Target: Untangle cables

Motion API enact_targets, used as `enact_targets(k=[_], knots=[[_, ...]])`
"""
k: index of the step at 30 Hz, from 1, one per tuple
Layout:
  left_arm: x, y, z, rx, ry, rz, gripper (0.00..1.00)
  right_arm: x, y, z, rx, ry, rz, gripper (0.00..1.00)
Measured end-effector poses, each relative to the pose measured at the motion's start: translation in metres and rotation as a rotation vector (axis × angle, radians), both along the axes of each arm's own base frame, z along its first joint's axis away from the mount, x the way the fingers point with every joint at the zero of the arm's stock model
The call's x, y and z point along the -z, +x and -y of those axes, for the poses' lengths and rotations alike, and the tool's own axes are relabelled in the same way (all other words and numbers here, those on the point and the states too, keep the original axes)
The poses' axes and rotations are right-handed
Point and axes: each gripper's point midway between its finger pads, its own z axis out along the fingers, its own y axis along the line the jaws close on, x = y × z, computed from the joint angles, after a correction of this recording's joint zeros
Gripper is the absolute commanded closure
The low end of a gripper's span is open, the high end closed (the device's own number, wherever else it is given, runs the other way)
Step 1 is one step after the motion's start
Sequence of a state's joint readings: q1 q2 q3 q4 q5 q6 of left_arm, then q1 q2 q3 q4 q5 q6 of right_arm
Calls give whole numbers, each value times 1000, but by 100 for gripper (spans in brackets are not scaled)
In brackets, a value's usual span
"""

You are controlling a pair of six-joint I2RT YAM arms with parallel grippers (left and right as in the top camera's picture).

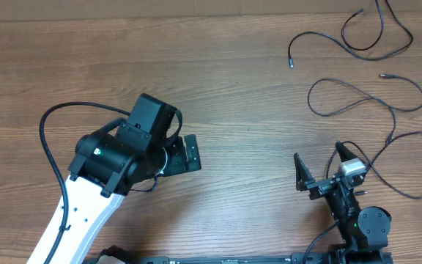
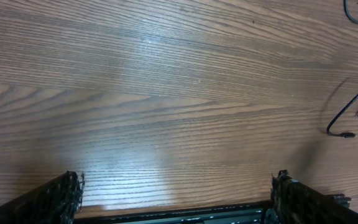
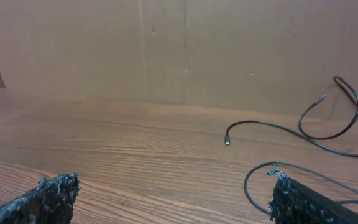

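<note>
Two thin black cables lie on the wooden table at the far right. One cable [image 1: 291, 59] runs from a plug end up to a loop at the top edge. The other cable [image 1: 311, 99] makes a wide loop and trails to the right edge. My left gripper [image 1: 185, 154] is open and empty over bare wood mid-table, far left of both; its wrist view [image 2: 176, 186] shows a cable end [image 2: 348, 134] at the right. My right gripper [image 1: 319, 165] is open and empty near the front; in its view [image 3: 173, 193] a cable loop [image 3: 247, 186] lies beside the right finger.
A brown cardboard wall [image 3: 185, 50] stands behind the table's far edge. The left arm's own black hose [image 1: 46, 136] arcs out to its left. The right arm's base [image 1: 365, 224] sits at the front right edge.
</note>
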State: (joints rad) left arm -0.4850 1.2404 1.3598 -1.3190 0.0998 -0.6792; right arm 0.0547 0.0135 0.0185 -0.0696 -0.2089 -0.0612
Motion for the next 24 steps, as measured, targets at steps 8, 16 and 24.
enact_targets(k=[8,16,24], knots=[[0,0,0,0,0,0,0,3,3,12,66,-32,-3,0],[0,0,0,0,0,0,0,5,6,29,167,21,-27,0],[0,0,0,0,0,0,0,5,6,33,189,22,-27,0]])
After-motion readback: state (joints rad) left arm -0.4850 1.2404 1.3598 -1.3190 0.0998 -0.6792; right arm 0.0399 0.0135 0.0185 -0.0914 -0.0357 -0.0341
